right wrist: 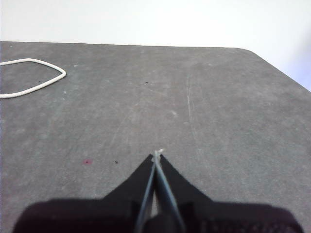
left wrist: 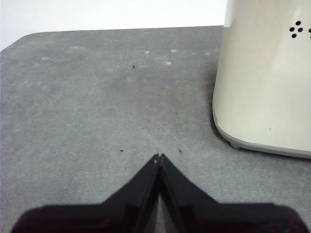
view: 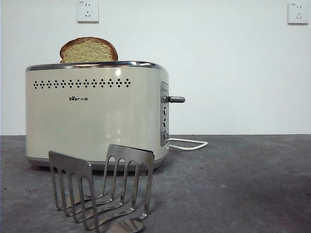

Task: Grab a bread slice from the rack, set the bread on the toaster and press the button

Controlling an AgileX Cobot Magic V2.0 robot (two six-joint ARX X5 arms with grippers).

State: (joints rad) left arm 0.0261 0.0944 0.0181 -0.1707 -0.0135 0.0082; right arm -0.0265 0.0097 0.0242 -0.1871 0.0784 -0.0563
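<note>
Grey and faintly mottled, the table (view: 252,179) fills the lower part of your front view, meeting a plain white wall (view: 228,73) that carries two sockets: one (view: 88,10) above the toaster, one (view: 297,12) at the far corner of the picture. On that surface the cream toaster (view: 97,114) is the biggest thing you see, with the slice of bread (view: 89,50) standing in its top, rounded crust poking above the chrome rim. The silver rack (view: 102,187) sits just in front of the toaster, nearer the camera, its slots holding nothing. The grey button (view: 176,99) sticks out sideways from the end panel, and a white cord (view: 189,144) loops on the table beyond it.

Neither arm shows in your front view; only the wrist cameras give them. Your left gripper (left wrist: 159,157) hangs over bare table with its jaws pressed together, gripping nothing, the toaster's corner close by. Your right gripper (right wrist: 157,154) is likewise closed and holding nothing, over open table, with the cord's loop off to one side.
</note>
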